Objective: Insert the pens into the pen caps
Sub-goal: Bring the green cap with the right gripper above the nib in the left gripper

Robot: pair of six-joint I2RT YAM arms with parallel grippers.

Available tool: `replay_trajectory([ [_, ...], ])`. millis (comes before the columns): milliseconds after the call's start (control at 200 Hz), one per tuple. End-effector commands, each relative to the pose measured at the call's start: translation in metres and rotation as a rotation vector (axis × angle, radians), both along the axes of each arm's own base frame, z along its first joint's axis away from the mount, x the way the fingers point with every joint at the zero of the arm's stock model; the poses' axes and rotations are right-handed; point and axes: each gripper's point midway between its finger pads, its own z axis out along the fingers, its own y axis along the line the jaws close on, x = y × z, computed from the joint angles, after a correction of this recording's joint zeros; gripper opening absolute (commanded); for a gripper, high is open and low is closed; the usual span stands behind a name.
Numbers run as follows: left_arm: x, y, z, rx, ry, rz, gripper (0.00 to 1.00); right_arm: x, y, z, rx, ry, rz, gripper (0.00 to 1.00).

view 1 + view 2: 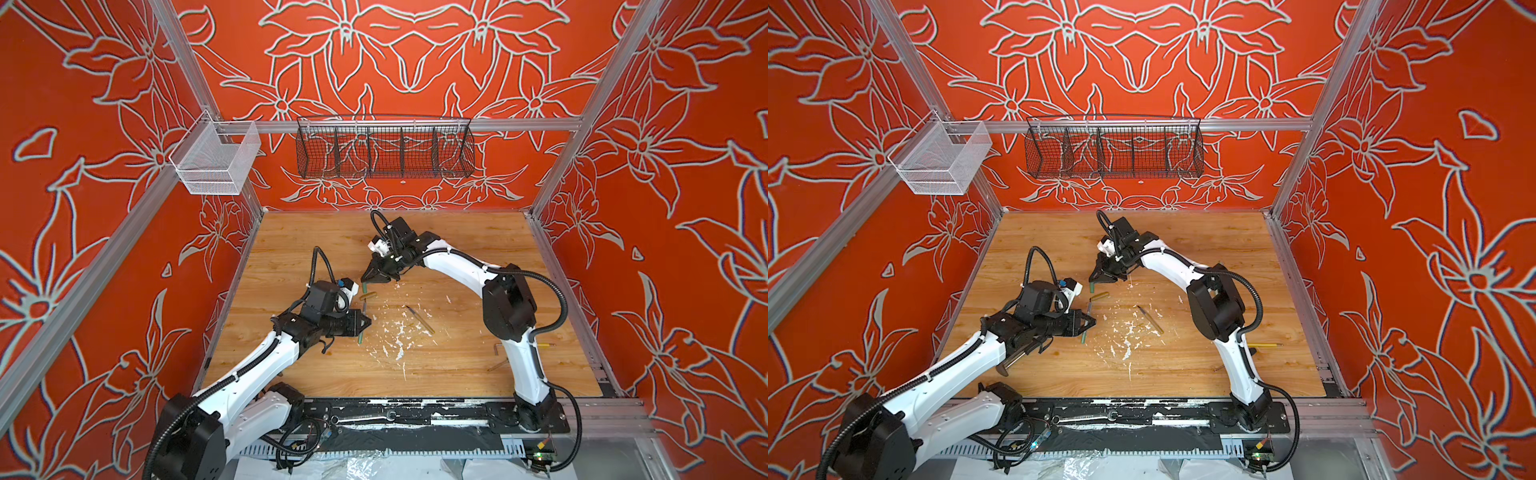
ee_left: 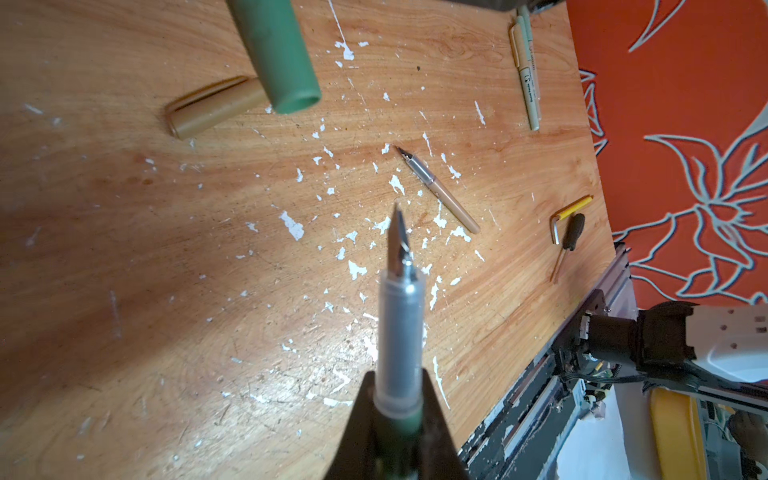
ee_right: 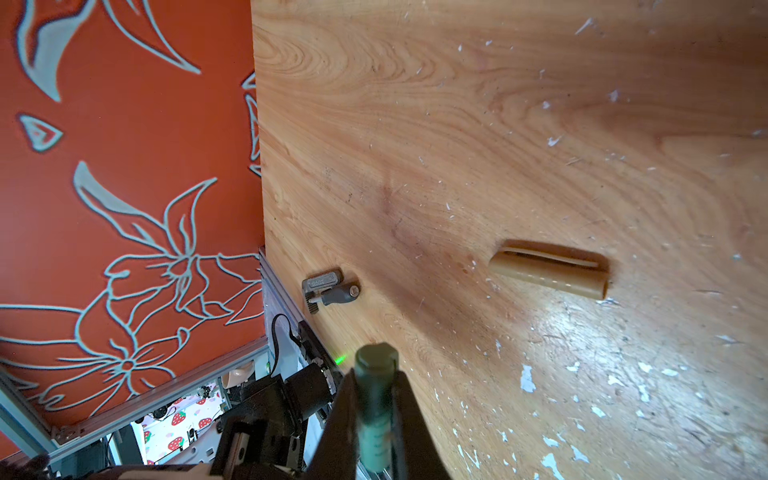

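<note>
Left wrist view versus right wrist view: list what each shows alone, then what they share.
Left wrist only: the green pen shut in the left gripper, nib out; a loose tan pen, two capped pens, a hex key and a screwdriver. Right wrist only: a small grey tool. Both: the green cap gripped by the right gripper, and the tan cap lying loose.

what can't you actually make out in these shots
Two capped pens: left wrist view's edge cuts off their far ends, print too small; unseen in both top views.
Small grey tool: right wrist view and partly top right view, too blurred to identify.
Green pen barrel: the shut left gripper hides it in the left wrist view.
</note>
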Motion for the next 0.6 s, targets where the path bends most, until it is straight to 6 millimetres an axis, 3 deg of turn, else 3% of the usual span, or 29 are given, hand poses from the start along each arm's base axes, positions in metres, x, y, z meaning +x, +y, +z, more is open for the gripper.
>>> replay_trajectory([
  [0,-0.001,0.005,-0.004,0.022,0.013,0.020,0.00,-0.008,0.003,0.025,0.051,-0.018,0.015,0.15],
  [595,0.003,0.013,-0.001,0.023,0.006,0.057,0.00,-0.013,0.008,0.039,0.100,-0.051,0.049,0.15],
])
